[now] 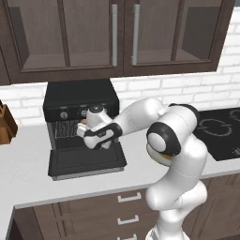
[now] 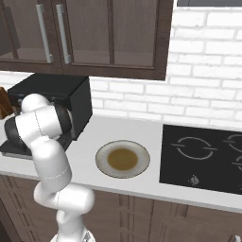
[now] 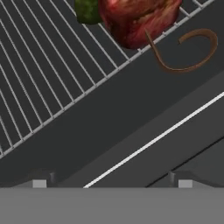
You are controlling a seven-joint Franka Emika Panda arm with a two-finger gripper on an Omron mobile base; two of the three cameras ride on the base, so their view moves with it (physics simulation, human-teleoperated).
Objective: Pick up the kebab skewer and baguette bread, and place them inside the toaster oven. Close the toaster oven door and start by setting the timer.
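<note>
The black toaster oven [image 1: 79, 96] stands at the back of the counter with its door [image 1: 86, 161] folded down flat in front. My gripper [image 1: 86, 133] is at the oven mouth, just above the door. In the hand view the kebab skewer [image 3: 135, 22], red-brown meat with a green chunk and a curled end, lies on the wire rack [image 3: 43, 65]. My gripper [image 3: 111, 183] is open, its tips wide apart with nothing between them, a little back from the skewer. A small tan bit [image 1: 81, 123] shows on the rack beside the hand; I cannot tell if it is the baguette.
An empty round plate [image 2: 123, 159] sits on the counter right of the oven. A black cooktop [image 2: 203, 151] lies further right. A wooden knife block [image 1: 5, 124] stands left of the oven. Dark wall cabinets [image 1: 117, 33] hang above.
</note>
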